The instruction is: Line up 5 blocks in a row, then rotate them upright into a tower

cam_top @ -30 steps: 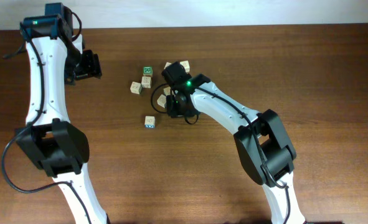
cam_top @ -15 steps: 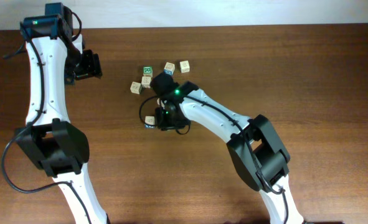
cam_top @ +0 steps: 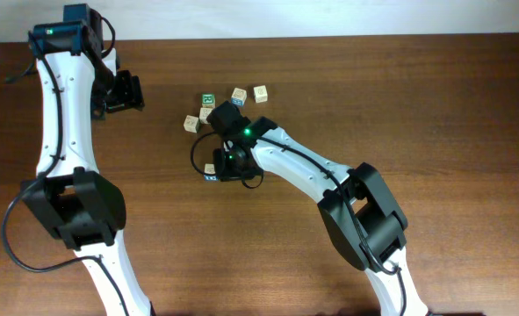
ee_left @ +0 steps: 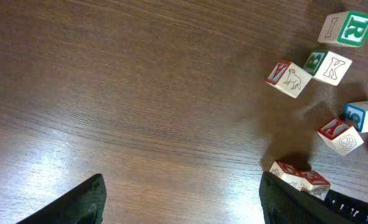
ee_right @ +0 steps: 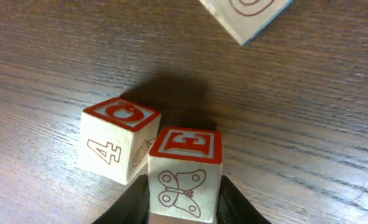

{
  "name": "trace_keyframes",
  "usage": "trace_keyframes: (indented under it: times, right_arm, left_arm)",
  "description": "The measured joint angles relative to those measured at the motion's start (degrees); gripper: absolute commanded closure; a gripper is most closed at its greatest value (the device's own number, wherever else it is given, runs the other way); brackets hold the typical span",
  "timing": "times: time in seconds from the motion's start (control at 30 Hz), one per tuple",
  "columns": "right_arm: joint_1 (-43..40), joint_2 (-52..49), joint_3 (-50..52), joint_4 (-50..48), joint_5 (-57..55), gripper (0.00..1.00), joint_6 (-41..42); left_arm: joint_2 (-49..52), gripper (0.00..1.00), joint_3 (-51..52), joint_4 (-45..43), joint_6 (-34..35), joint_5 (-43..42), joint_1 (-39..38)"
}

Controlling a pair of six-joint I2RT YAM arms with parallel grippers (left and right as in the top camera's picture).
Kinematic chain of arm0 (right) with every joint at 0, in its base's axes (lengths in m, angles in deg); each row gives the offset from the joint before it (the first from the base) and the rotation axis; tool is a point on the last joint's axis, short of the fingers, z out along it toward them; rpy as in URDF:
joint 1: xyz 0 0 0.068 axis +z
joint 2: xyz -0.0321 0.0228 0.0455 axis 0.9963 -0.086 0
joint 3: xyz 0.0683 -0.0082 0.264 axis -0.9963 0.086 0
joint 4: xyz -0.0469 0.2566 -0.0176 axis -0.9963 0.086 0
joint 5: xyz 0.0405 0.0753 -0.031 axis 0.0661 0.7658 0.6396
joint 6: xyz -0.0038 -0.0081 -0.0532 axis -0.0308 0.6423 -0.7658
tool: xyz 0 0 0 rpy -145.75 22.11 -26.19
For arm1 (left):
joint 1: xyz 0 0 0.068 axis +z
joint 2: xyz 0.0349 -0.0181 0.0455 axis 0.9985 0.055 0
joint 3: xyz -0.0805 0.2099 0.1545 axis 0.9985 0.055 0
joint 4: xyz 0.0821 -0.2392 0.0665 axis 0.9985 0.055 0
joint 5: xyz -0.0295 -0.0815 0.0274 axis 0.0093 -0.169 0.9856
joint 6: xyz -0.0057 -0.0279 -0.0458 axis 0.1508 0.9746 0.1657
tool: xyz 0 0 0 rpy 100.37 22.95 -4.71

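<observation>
The right gripper (ee_right: 185, 204) is pinched on the side faces of a pale wooden cube with a red-framed E on top and a butterfly on its front (ee_right: 185, 168). It sits well below the cube with a bright green top face (cam_top: 208, 99), on the arms' base side. This block looks light, rigid and smooth. Flat opposite faces are the place to hold, since a corner grip would likely slip.

A pale wooden cube printed with a red O and a 4 (ee_right: 118, 140) touches it, so turning may nudge that one. The dark brown wooden table (cam_top: 417, 105) lies open to the left of the green-topped cube. The left gripper (cam_top: 126, 92) gapes wide and empty, well to its left.
</observation>
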Motion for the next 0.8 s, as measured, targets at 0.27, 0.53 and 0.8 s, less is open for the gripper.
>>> trace_keyframes:
  times: [0.27,0.53,0.8]
  right_arm:
    - [0.3,0.0,0.0,-0.6,-0.5,0.55,0.6]
    - [-4.8,1.0,-4.5,5.4,0.0,0.54,-3.4]
    - [-14.6,1.9,-7.0,5.1,-0.5,0.54,-17.5]
  left_arm:
    - [0.0,0.23,0.0,0.0,0.0,0.0,0.0]
    - [0.0,0.23,0.0,0.1,0.0,0.0,0.0]
    - [0.0,0.23,0.0,-0.5,0.0,0.0,0.0]
